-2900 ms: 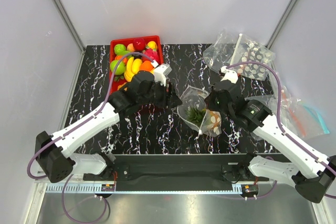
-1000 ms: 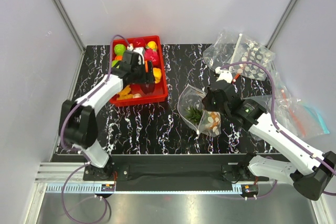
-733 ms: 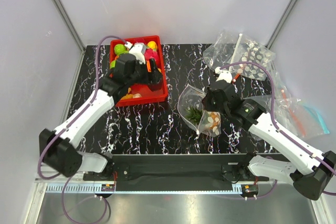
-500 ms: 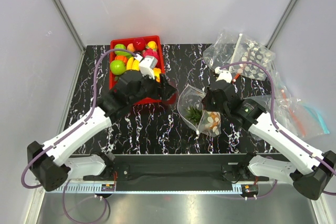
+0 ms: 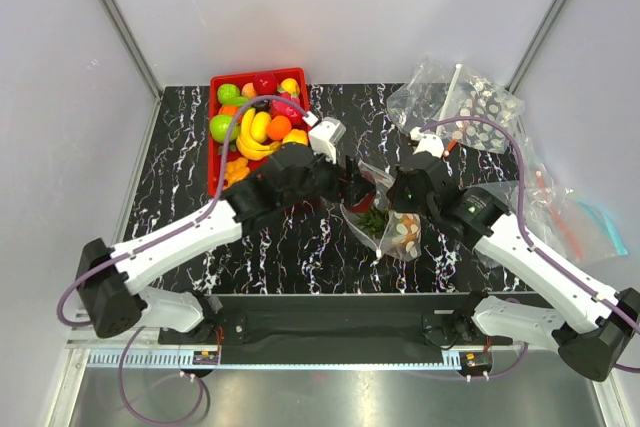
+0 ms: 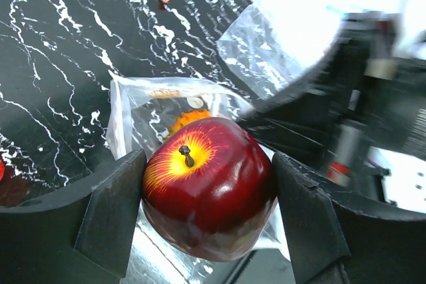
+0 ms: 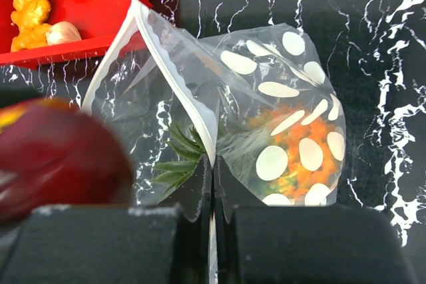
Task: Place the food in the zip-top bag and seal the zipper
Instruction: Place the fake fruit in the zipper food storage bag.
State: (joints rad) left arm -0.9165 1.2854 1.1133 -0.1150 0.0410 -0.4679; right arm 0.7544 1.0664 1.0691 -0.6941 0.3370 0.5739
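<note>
Food goes into the zip-top bag, which lies near the middle of the table, a little toward 3 o'clock. A toy pineapple is in it already.

The bag is thin and crinkly, so I think it flops and folds up if nobody holds it. The best place to hold it is the rim by the zipper. The right jaws are pinched shut on that rim and lift the mouth open toward 10 o'clock.

The left jaws hold a red apple, one jaw on each side of its fat middle. The apple is right at the mouth of the bag, on the 10 o'clock side. It looks hard, light and shiny, so I think it can slip or roll away if it is squeezed off-centre.

More toy fruit sits in the red tray at 11 o'clock. The zipper is not yet pressed shut.
</note>
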